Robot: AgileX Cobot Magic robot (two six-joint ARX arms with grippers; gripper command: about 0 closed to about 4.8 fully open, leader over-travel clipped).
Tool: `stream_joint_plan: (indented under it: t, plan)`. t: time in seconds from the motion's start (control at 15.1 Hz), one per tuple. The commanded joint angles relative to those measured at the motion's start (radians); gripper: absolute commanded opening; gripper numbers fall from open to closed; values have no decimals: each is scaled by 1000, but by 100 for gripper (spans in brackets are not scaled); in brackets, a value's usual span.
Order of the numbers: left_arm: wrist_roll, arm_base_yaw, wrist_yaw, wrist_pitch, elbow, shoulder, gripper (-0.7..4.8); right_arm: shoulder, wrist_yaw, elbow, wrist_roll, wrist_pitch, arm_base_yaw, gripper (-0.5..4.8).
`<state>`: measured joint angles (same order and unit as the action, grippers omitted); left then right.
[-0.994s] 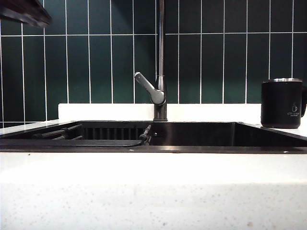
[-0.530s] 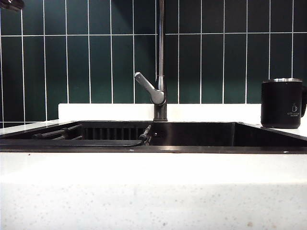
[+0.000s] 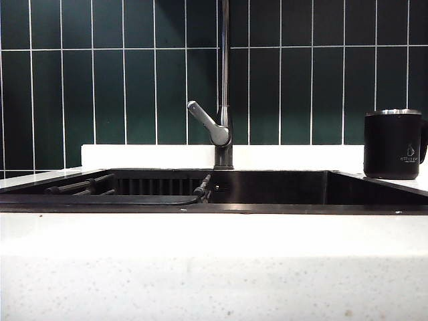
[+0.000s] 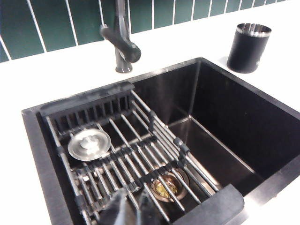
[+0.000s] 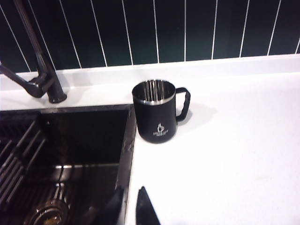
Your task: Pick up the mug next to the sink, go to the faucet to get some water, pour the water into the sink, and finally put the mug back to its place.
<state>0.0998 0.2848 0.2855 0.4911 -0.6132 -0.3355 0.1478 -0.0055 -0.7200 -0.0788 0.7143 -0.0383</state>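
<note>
The black mug [image 3: 392, 144] with its silver rim stands upright on the white counter right of the sink [image 3: 281, 188]; it also shows as the mug [image 4: 248, 42] and the mug [image 5: 157, 115], handle to the side, nothing in it. The faucet [image 3: 225, 80] rises behind the sink, its grey lever angled left. No water is visible. My left gripper [image 4: 131, 206] hovers high over the slatted rack [image 4: 122, 154]; its fingers are blurred with a thin gap. My right gripper [image 5: 131, 201] hangs above the sink's edge, short of the mug, slightly open and holding nothing. Neither gripper appears in the exterior view.
A round metal plug [image 4: 89, 144] lies on the rack. Beneath the bars is a drain strainer [image 4: 166, 185]. A dark green tiled wall [image 3: 120, 80] backs the counter. White speckled counter [image 5: 225, 159] spreads around the mug.
The dark arm part at the top left of the exterior view has risen out of the picture. The mug, the faucet and its lever have not moved.
</note>
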Motion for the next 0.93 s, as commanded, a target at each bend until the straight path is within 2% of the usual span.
stream_joint_plan:
  t: [0.07,0.27,0.53,0.93]
  plan:
    - [-6,1,-20,30,0,-1,16,-4,-2,-4,1,20,0,49]
    - [-2,1,-20,66,0,7,-6,-11,-2,-4,10,51,0,48]
    - [4,0,-21,81,0,66,-6,-30,-2,-4,28,65,0,48]
    - [-3,0,-114,46,59,163,-6,-32,-2,22,31,34,0,48]
